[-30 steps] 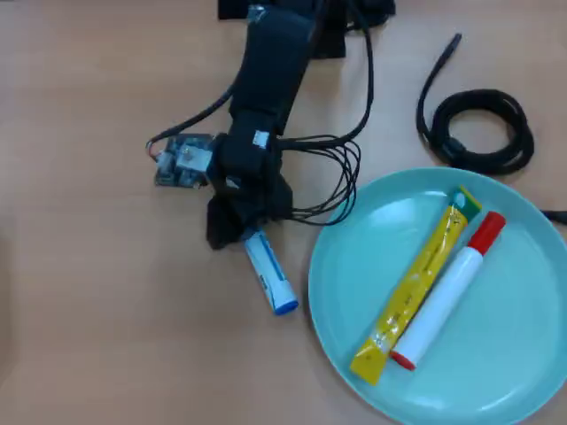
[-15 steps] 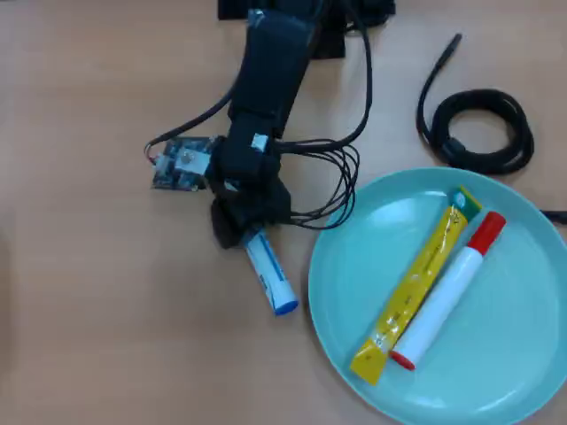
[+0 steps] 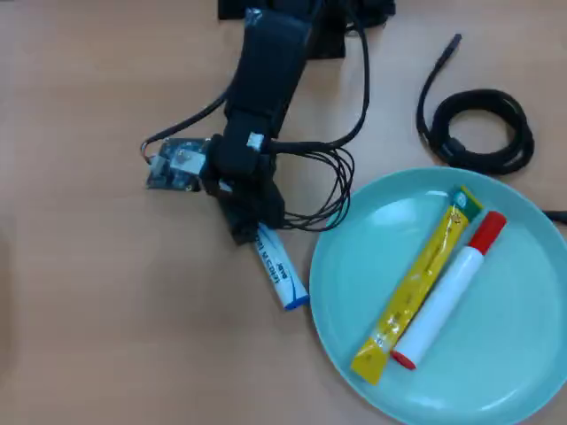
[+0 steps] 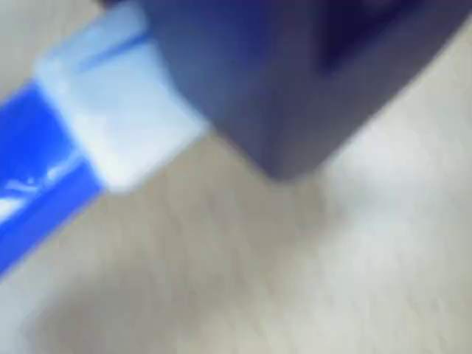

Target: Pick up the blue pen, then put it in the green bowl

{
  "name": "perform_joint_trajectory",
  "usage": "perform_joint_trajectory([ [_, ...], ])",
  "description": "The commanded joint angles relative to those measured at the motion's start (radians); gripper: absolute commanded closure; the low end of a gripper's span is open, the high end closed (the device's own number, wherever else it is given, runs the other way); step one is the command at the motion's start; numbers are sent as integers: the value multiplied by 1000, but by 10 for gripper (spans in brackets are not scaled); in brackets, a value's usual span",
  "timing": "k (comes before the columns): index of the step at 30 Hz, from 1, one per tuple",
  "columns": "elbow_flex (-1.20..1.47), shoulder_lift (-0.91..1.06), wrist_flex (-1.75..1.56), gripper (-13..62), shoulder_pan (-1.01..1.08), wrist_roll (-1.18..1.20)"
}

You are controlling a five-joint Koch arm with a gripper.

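In the overhead view the blue pen (image 3: 282, 270) lies slanted on the wooden table, its blue end nearly touching the left rim of the green bowl (image 3: 514, 354). My gripper (image 3: 255, 232) sits over the pen's upper end, and its jaws appear drawn in against the barrel. The blurred wrist view shows the pen (image 4: 110, 125) close up, its white barrel and blue cap passing under one dark finger (image 4: 280, 81). The pen seems to rest on the table.
Inside the bowl lie a yellow packet (image 3: 416, 288) and a white marker with a red cap (image 3: 447, 292). A coiled black cable (image 3: 483, 128) lies at the upper right. A small circuit board (image 3: 173, 164) hangs off the arm's left side.
The gripper's left jaw has swung in toward the pen. The pen has shifted slightly right and rolled, so its blue lettering now faces up.
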Motion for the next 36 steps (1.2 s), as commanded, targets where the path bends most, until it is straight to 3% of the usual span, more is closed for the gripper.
perform_joint_trajectory([
  [1,-48,6,6,556,0,14],
  [9,-48,8,67,555,6,23],
  [24,-51,95,244,556,12,377],
  [36,-48,399,244,556,2,370],
])
